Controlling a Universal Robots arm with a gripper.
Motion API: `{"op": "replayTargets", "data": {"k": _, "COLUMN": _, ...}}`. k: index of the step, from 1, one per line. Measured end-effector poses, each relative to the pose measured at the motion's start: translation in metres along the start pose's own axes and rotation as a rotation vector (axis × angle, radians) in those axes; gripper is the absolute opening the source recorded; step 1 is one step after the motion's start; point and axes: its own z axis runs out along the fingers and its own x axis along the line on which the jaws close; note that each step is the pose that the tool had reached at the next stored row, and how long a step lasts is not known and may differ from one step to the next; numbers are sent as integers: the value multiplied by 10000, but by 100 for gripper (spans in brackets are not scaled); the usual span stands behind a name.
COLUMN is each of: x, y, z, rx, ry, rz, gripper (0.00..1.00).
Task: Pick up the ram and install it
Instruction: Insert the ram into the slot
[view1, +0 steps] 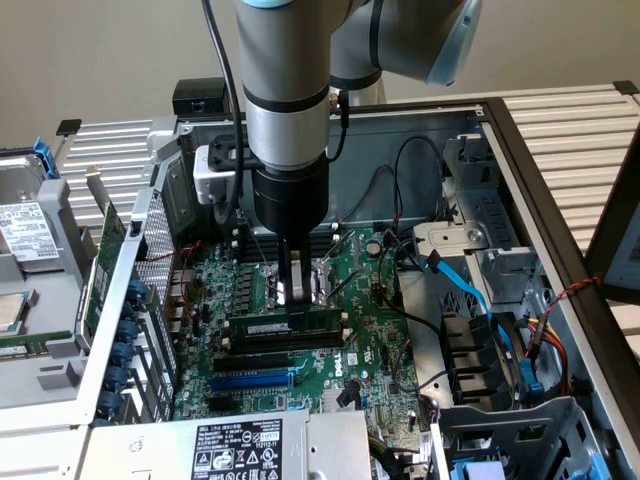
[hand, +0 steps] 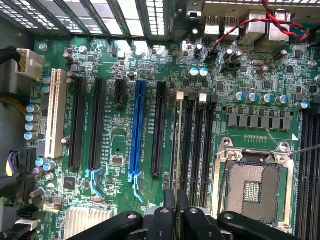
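The ram, a long thin green stick with a white label strip, stands on edge among the black memory slots of the motherboard. My gripper hangs straight down over its middle, fingers shut on its top edge. In the wrist view the ram is seen edge-on as a thin line along the first of the black memory slots. The gripper pinches the ram's near part between its black fingers. I cannot tell how deep the ram sits in the slot.
An open CPU socket lies right beside the memory slots. A blue expansion slot and several black ones fill the board's other side. Blue cables and drive bays stand at the exterior view's right, an upright green card at its left.
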Motion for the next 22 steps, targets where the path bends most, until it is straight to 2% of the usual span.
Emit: {"op": "replayTargets", "data": {"k": 22, "x": -5, "y": 3, "z": 39, "rx": -4, "ry": -8, "rz": 139, "gripper": 14}}
